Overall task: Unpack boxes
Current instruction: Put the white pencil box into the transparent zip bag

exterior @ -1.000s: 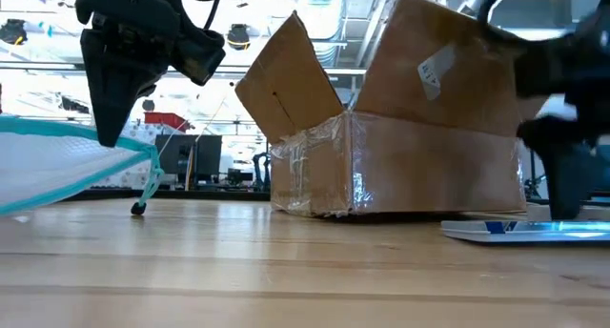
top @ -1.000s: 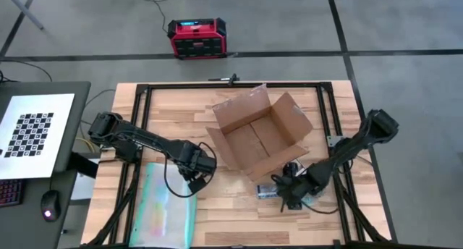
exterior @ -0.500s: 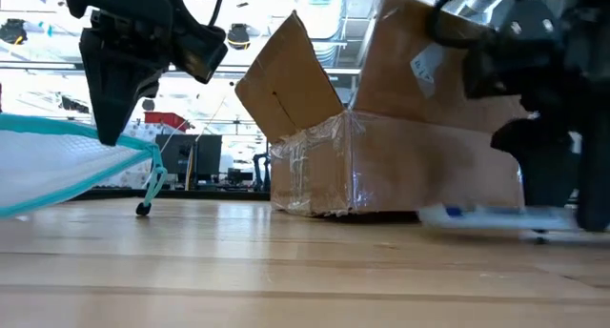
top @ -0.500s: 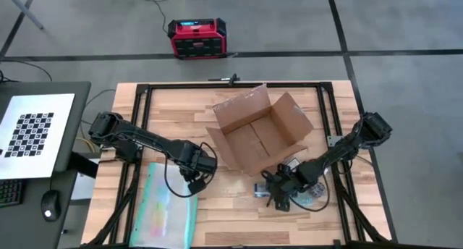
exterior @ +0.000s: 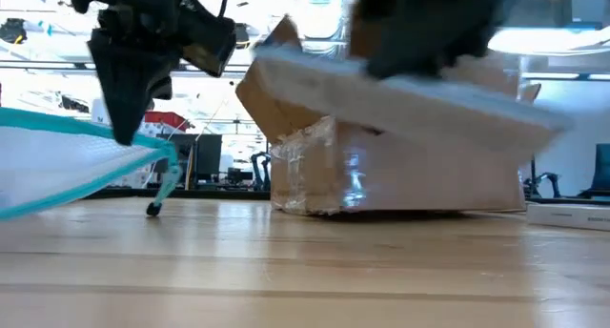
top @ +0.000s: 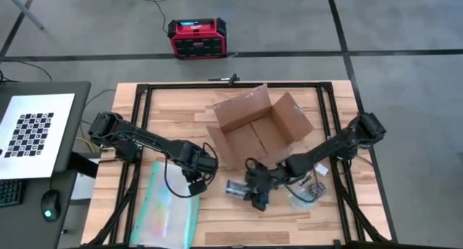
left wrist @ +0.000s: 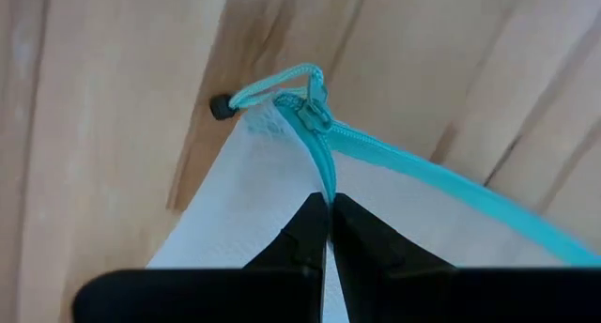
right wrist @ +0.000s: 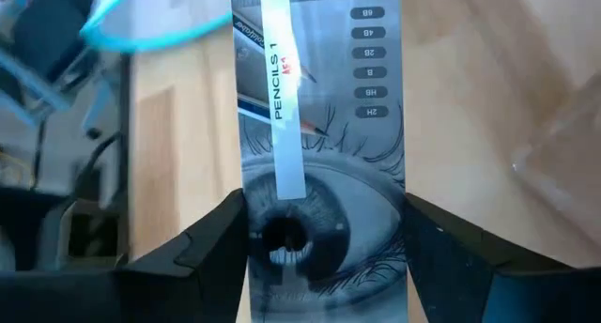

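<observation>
The brown cardboard box [top: 259, 134] sits open on the table [top: 173, 108], its four flaps spread and shiny clear tape along its lower edges. It lies toward the table's far middle — just behind the right gripper [top: 253, 195], which is clamped on a flat pencil set package [right wrist: 321, 126] printed with an eye drawing, lifted clear of the wood. The left gripper [top: 195, 182], off the box's near-left corner, is pinched tight on the teal-edged mesh pouch [top: 168, 214] beside its zipper pull [left wrist: 315, 102].
</observation>
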